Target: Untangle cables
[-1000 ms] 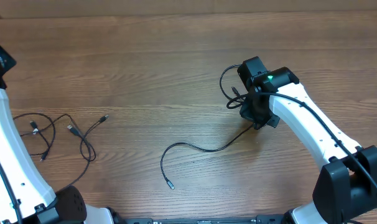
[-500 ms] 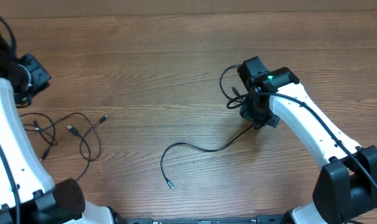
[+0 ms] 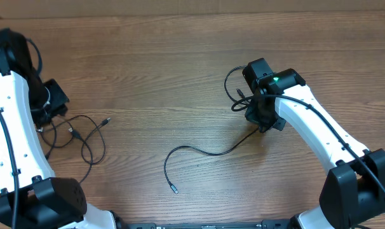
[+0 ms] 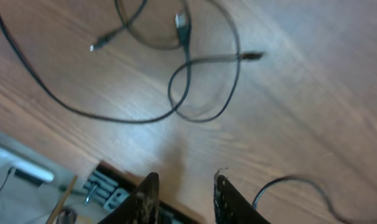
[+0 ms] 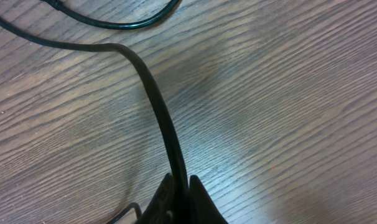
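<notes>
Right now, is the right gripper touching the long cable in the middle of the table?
Touching. The right wrist view shows the long cable pinched in the shut right gripper.

— The arms, what colour?
— The left arm (image 3: 24, 156) and the right arm (image 3: 303, 127) have white shells, black joints and bases (a thick black cable (image 3: 321, 119) runs along each).
— Any marking?
— A small green light (image 3: 276, 80) on the right wrist; the left gripper (image 4: 186, 180) has dark fingers (image 4: 145, 199).
</notes>
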`<act>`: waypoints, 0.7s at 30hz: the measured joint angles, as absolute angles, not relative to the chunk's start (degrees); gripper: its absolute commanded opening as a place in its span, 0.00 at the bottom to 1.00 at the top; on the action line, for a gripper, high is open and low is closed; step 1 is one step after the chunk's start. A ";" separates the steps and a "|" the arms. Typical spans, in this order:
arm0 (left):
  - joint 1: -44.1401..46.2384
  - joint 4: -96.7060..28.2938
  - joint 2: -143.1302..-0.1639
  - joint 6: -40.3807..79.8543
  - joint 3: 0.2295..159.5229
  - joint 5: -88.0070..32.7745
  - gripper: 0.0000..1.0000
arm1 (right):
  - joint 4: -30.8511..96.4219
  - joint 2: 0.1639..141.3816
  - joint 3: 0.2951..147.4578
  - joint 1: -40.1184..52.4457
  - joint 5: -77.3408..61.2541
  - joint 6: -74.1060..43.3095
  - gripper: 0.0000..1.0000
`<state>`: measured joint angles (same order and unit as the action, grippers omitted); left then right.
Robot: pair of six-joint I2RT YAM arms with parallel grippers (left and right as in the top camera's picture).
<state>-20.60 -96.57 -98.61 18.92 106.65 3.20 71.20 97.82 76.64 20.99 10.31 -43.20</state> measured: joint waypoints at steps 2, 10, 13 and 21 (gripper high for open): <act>-20.23 -96.62 -97.21 18.96 103.37 3.20 0.28 | 71.20 97.82 76.62 20.99 10.28 -43.22 0.04; -13.19 -85.14 -84.42 19.59 85.27 3.22 0.36 | 70.89 97.82 76.64 20.99 10.31 -43.22 0.05; -9.63 -76.86 -82.02 20.03 79.09 3.11 0.45 | 71.02 97.82 76.64 20.99 10.28 -43.22 0.05; -6.31 -56.73 -86.80 21.08 64.64 5.19 0.55 | 71.11 97.82 76.64 20.99 10.31 -43.20 0.05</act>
